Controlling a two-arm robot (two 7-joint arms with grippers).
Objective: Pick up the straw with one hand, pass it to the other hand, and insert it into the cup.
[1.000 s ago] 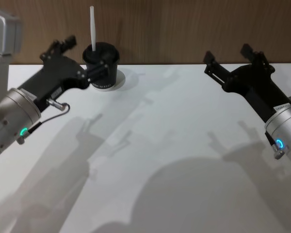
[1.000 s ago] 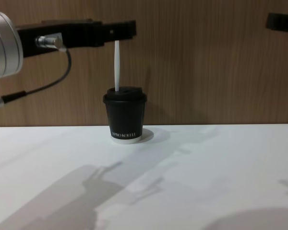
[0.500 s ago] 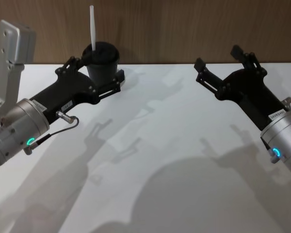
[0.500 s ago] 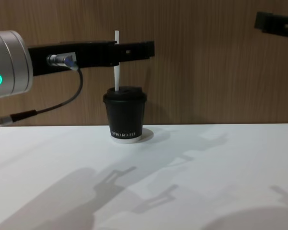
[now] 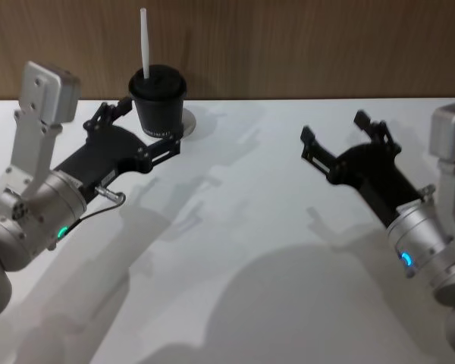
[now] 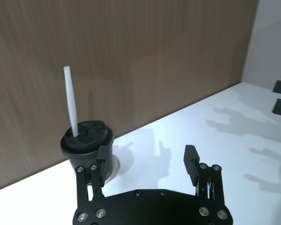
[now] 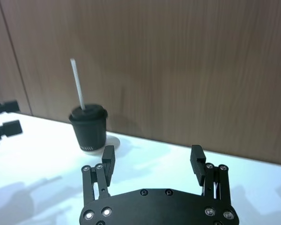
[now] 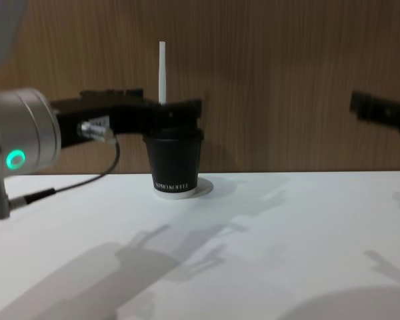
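straw [image 5: 144, 42] upright in cup [image 5: 158, 104], left gripper [image 5: 145, 129] beside, fingers apart

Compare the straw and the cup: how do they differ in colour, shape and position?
The straw is white, long and thin; the cup is black, short and wide. The cup stands on the table; the straw sticks up out of the cup's lid. Both are upright, and neither is held.

The scene is evenly and brightly lit from above. Soft grey shadows are cast across the white table [image 5: 235, 227], with 1 large rounded shadow nearest the robot. Motion blur is seen on the right claw [image 8: 380, 110] in the chest view. No glare is seen on the wooden wall [image 5: 303, 45].
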